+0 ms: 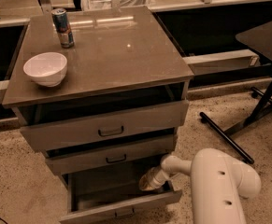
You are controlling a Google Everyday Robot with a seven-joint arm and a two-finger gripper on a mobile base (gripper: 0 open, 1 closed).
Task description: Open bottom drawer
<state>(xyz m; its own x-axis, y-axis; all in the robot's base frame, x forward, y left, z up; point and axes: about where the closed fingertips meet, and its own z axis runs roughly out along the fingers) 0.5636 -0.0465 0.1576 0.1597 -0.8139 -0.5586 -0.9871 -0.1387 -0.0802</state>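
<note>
You're looking down at the cabinet (pixel 126 55) from the front. The bottom drawer (pixel 121 208) is sitting pulled well out at the cabinet's base, w/ its dark interior showing. Its front and small black handle (pixel 124 213) are lying near the lower edge of the view. The gripper (pixel 149 181) is hanging inside that drawer at its right side, just under the right end of the mid drawer (pixel 112 154). The claw is standing shut, but you can't tell whether it's gripping anything. The white arm (pixel 219 185) is reaching in from the lower right. The top drawer (pixel 105 125) & mid drawer are sitting less far out. On top, a white bowl (pixel 45 68) is resting front-left, w/ a can (pixel 63 28) standing upright behind it.
</note>
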